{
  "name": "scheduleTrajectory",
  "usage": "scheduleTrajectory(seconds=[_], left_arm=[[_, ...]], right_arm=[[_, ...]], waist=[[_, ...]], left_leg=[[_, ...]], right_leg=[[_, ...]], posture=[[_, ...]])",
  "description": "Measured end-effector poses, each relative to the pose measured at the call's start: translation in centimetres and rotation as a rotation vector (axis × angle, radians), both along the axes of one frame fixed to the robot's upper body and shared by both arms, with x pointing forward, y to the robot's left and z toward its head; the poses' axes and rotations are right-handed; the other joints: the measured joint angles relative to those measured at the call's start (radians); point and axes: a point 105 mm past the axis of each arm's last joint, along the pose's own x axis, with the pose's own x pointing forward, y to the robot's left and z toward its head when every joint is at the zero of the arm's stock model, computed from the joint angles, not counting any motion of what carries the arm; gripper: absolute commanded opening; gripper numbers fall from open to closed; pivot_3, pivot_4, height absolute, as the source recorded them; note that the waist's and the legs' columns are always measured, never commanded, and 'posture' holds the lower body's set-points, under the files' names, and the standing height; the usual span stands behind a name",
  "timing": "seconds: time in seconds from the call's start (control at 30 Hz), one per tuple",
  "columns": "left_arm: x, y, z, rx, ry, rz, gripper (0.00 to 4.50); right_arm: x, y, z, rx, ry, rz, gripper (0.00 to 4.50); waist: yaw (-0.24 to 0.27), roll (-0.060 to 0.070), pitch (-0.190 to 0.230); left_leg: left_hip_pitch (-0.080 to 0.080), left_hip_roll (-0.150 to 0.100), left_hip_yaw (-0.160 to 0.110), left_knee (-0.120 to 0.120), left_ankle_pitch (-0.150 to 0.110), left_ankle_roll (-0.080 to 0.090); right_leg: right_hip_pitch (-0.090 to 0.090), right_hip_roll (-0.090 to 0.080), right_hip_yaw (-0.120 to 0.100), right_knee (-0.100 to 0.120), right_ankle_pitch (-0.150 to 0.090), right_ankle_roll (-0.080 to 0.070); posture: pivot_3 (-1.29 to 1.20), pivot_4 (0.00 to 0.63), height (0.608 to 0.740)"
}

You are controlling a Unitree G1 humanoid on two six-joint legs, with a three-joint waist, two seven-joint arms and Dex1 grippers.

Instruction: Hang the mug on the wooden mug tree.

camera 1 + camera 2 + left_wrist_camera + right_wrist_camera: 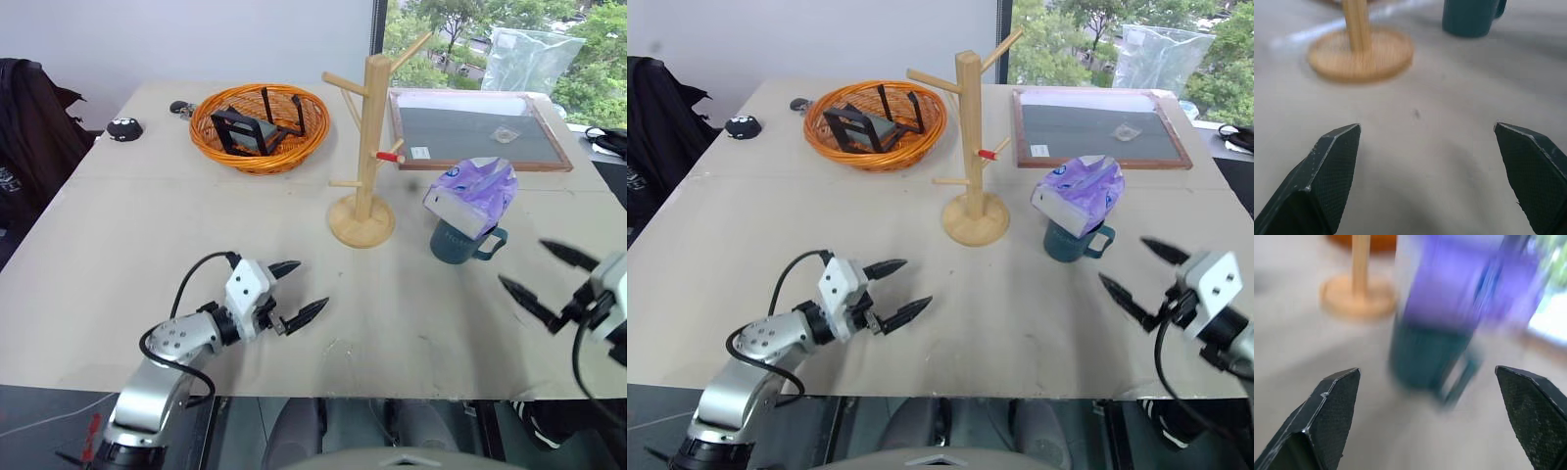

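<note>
mug (458, 243): upright just right of wooden mug tree (364, 147), purple packet (472, 194) on top
L gripper (294, 291): spread, empty
R gripper (546, 274): spread, empty

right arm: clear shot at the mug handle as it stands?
Probably yes. The right gripper is open, with bare table between it and the mug, whose handle faces that side. But the purple packet sits on the mug, so it likely needs clearing first.

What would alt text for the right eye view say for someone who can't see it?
A dark teal mug stands upright on a table, a purple-and-white packet on top of it, right of a wooden mug tree. Nearer, the left tool and right tool hover open.
</note>
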Motion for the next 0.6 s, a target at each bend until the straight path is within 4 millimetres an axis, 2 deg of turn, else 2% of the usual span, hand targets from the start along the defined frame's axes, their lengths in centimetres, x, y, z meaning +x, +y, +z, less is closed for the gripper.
scheduleTrajectory(seconds=[0.1, 0.2, 0.37, 0.53, 0.6], left_arm=[[0.2, -1.8, 3.0, -0.070, -0.048, -0.095, 4.50], [0.3, -2.9, 5.2, -0.125, -0.077, -0.154, 4.50], [0.4, -3.5, 6.3, -0.130, -0.091, -0.169, 4.50], [0.1, -3.8, 6.6, -0.128, -0.097, -0.163, 4.50], [0.1, -3.8, 6.6, -0.127, -0.096, -0.154, 4.50]], right_arm=[[1.4, 2.2, 3.2, -0.031, -0.097, 0.057, 4.47], [2.9, 4.1, 3.9, -0.054, -0.116, 0.088, 4.47], [5.3, 5.0, 3.5, -0.090, -0.105, 0.057, 4.47], [7.2, 4.9, 1.3, -0.157, -0.041, 0.019, 4.47], [7.5, 4.9, 0.6, -0.175, -0.020, 0.015, 3.95]], waist=[[0.001, -0.001, 0.000], [0.003, -0.001, 0.000], [0.003, -0.001, 0.000], [0.002, -0.001, 0.000], [0.002, -0.001, 0.001]], left_leg=[[-0.001, 0.000, -0.001, 0.000, 0.000, 0.000], [-0.003, -0.001, -0.001, 0.000, 0.000, 0.000], [-0.003, -0.001, -0.002, 0.000, 0.000, 0.000], [-0.003, -0.001, -0.001, 0.000, 0.000, 0.000], [-0.003, -0.001, -0.001, 0.000, 0.000, 0.000]], right_leg=[[0.000, 0.000, 0.000, 0.000, 0.000, 0.000], [-0.001, 0.000, -0.001, -0.001, 0.000, 0.000], [-0.001, -0.001, -0.001, -0.001, 0.000, 0.000], [-0.001, 0.000, -0.001, -0.001, 0.000, 0.000], [-0.002, -0.001, -0.001, -0.001, 0.000, 0.000]], posture=[[0.00, 0.150, 0.737], [0.00, 0.150, 0.737], [0.00, 0.150, 0.737], [0.00, 0.150, 0.737], [0.00, 0.150, 0.737]])
